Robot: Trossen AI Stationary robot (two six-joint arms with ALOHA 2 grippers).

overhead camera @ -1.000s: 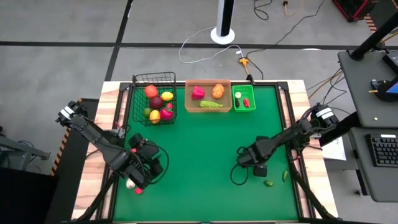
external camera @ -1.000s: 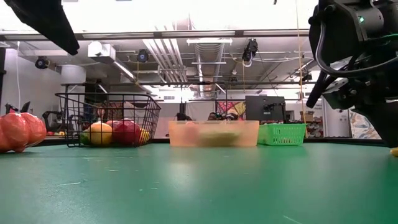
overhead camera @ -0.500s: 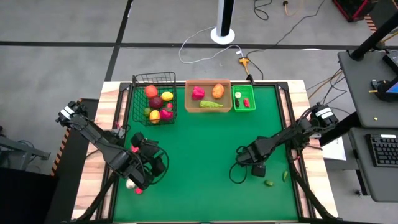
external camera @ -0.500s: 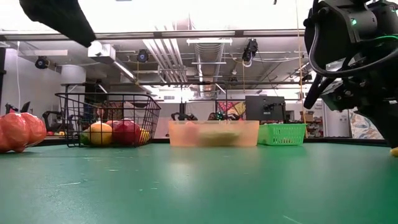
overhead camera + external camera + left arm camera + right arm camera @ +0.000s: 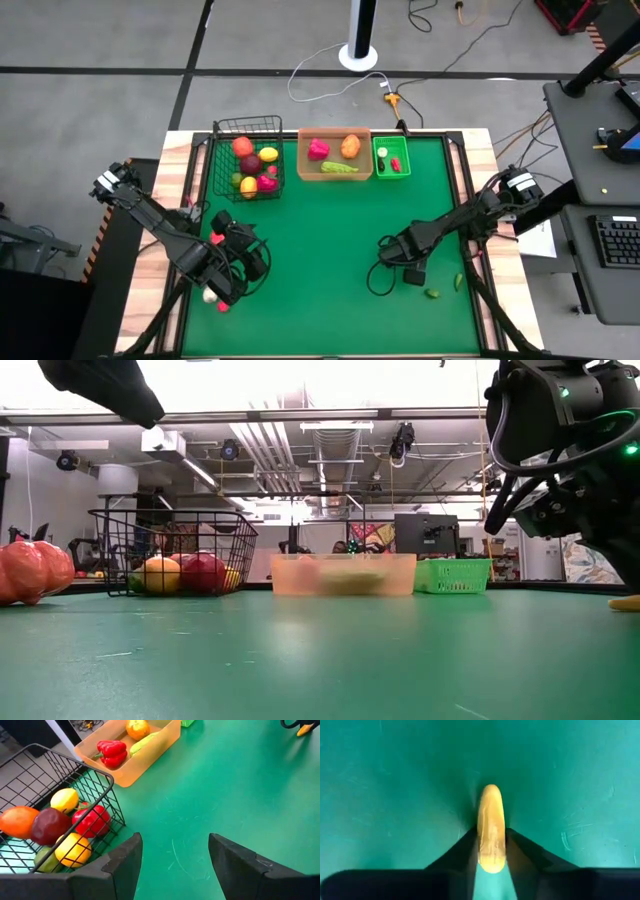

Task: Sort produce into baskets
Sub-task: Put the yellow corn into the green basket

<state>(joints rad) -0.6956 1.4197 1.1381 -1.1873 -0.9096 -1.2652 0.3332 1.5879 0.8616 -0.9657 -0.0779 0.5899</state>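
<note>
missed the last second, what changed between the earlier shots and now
The right pincer closed on a small yellow-orange piece on the green mat. The left arm's open pincer shifted slightly toward the wire basket. Basket, tan tray and green bin stayed put.

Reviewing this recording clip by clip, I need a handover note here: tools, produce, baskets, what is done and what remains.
Right tool: shut on a small yellow-orange elongated toy piece, low on the green table mat.
Left tool: open, empty, over the mat's left side.
Done: round toy fruits in the black wire-mesh basket; red pepper, orange piece and green cucumber in the tan shallow tray; small pieces in the bright green plastic bin.
Left: the gripped piece, two small green pieces near the right arm, a white piece and two red pieces by the left arm.
</note>
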